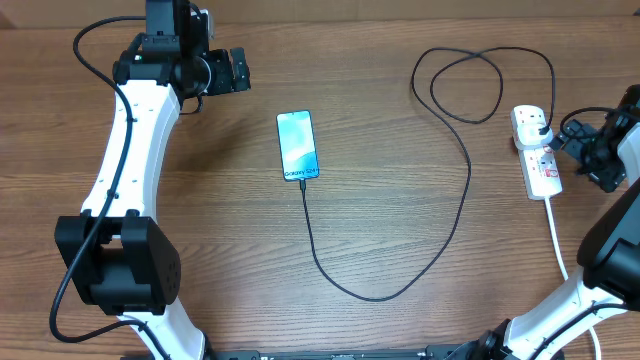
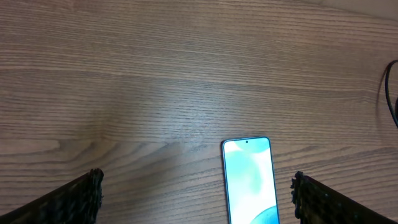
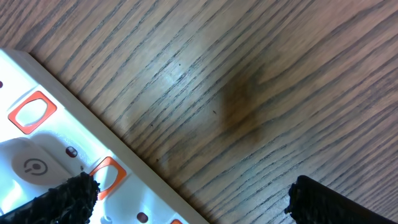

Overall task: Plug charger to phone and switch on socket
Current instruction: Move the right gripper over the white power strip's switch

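The phone (image 1: 297,145) lies flat mid-table, light blue screen up, "Galaxy S24" text at its near short edge. The charger cable (image 1: 455,215) runs from that edge, loops round the table and ends in a white plug (image 1: 538,126) seated in the white socket strip (image 1: 537,160) at the right. My left gripper (image 1: 236,71) is open and empty, up and to the left of the phone; the phone's top end shows between its fingers in the left wrist view (image 2: 249,180). My right gripper (image 1: 590,160) is open, one finger over the strip's orange-red switches (image 3: 102,174).
The strip's thick white cord (image 1: 556,240) runs toward the table's front edge. Bare wood table (image 1: 200,200) lies between the left arm and the phone.
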Available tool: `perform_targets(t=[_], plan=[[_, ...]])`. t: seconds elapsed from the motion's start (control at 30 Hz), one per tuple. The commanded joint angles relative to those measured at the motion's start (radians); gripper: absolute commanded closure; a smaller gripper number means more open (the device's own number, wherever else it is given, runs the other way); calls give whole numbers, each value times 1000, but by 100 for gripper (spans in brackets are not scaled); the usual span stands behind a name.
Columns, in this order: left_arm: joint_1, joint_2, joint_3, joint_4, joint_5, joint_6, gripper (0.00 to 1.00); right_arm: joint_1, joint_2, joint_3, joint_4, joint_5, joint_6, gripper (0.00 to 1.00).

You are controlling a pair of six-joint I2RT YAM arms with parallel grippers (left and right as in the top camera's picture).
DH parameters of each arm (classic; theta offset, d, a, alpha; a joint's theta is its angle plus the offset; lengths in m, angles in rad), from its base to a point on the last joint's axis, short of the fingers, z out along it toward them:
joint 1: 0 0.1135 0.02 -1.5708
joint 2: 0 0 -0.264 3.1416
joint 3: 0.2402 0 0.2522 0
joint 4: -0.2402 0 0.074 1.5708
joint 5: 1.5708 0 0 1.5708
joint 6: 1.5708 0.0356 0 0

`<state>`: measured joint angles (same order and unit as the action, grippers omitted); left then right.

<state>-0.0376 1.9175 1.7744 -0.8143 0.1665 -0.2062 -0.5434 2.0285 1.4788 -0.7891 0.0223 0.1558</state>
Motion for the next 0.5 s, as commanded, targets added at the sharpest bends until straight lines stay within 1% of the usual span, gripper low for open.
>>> perform_targets(t=[0.0, 0.47], plan=[[-2, 7, 0, 3, -13, 12, 0, -3, 5, -6, -1, -17, -8, 0], [-2, 7, 0, 3, -13, 12, 1, -3, 50, -20, 23, -18, -4, 0]])
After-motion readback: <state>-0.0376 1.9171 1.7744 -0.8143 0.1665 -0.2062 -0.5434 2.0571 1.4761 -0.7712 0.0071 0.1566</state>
